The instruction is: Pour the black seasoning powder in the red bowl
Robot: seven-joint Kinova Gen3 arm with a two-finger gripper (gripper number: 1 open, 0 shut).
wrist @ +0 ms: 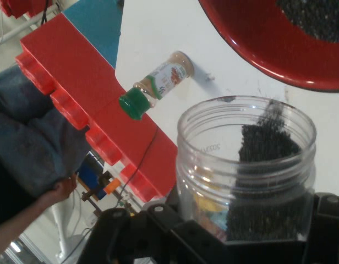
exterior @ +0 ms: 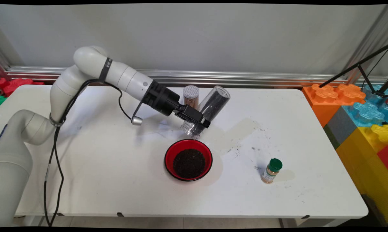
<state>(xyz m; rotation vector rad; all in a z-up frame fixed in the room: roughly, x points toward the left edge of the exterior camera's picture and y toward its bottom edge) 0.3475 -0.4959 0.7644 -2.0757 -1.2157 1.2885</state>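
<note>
Jaws (exterior: 196,120) clamped on a clear plastic jar (exterior: 210,108), gripping it near its open mouth. Jar is tilted, mouth down and toward the camera, closed end up toward the wall. It holds dark granules (wrist: 263,165); in the hand view they lie along one side of the jar wall and reach up to the threaded rim (wrist: 246,118). Jar is off the counter (exterior: 309,154), its mouth just above and behind the far rim of a red bowl (exterior: 188,159).

Red bowl sits on the counter near the middle, black-edged rim, with a heap of the same dark granules inside (exterior: 189,163). In the hand view the bowl (wrist: 252,44) fills the upper right corner, beyond the jar mouth.

Behind the jaws, near the counter's back edge, a second jar stands upright with a perforated grey lid (exterior: 191,91) and brownish contents. It is just beside the tilted jar; cannot tell if they touch.

Right of the bowl, well apart from it, a small spice bottle with a green cap (exterior: 271,170) stands on the counter, tan powder inside. Same bottle shows in the hand view (wrist: 157,85).

Dark specks and smears (exterior: 245,149) are scattered on the counter between bowl and spice bottle.

Large orange, blue, yellow and grey toy blocks (exterior: 358,109) are stacked off the counter's right end.
</note>
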